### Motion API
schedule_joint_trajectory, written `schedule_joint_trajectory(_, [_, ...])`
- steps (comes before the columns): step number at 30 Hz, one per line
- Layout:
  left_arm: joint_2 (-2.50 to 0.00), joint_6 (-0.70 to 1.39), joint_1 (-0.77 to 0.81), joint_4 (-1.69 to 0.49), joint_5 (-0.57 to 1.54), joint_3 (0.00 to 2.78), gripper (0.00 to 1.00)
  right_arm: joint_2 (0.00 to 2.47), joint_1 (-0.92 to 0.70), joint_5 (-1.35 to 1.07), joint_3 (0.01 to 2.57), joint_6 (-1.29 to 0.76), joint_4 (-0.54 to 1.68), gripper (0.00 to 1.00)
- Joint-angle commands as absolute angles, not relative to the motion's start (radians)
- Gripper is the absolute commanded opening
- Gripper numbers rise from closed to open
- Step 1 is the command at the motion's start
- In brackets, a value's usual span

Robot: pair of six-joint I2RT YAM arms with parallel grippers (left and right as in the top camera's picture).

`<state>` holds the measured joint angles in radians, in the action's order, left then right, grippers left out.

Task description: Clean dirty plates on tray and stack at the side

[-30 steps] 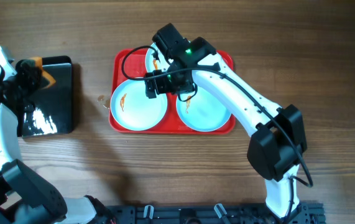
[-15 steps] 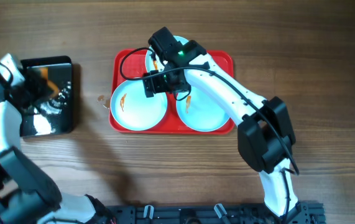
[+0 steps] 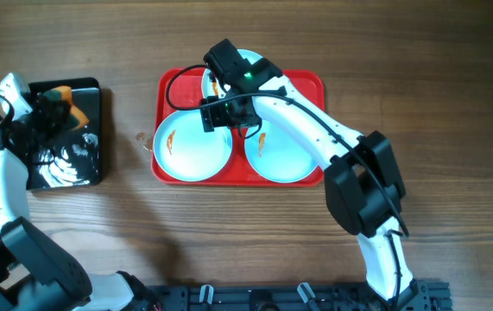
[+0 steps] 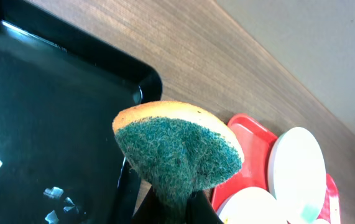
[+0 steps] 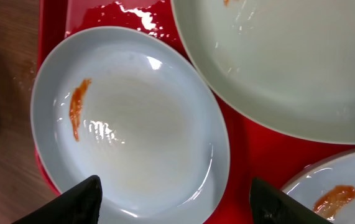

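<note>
The red tray holds three pale plates. The left plate carries an orange smear, and so does the right plate. My right arm partly hides the back plate. My right gripper hovers open just above the left plate's far right part, its fingers wide apart with nothing held. My left gripper is shut on an orange sponge with a green scrub face, above the black tray.
The glossy black tray lies left of the red tray and its surface shows wet reflections. A small speck lies on the wooden table between the two trays. The base rail runs along the near table edge.
My right gripper has shifted slightly left over the left plate and its fingers have narrowed a little. My left gripper has moved the sponge about over the black tray.
</note>
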<state>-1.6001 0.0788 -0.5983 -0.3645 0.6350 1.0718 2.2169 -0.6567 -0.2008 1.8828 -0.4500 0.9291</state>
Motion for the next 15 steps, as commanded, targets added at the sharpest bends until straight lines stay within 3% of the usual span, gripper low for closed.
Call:
schedule_joint_trajectory(1, [-1.594,0.059,-0.600,-0.371,0.672,1.079,0.04,2.284,-0.662,-0.156,1.903,-0.471,0.928,0.76])
schedule_joint_trajectory(13, [-1.594,0.059,-0.600,-0.375,0.672,1.079,0.04,2.325,-0.662,-0.184,1.903,-0.452,0.904,0.74])
schedule_joint_trajectory(15, [-1.594,0.059,-0.600,-0.375,0.672,1.079,0.04,2.332,-0.662,-0.184,1.903,-0.452,0.902,0.65])
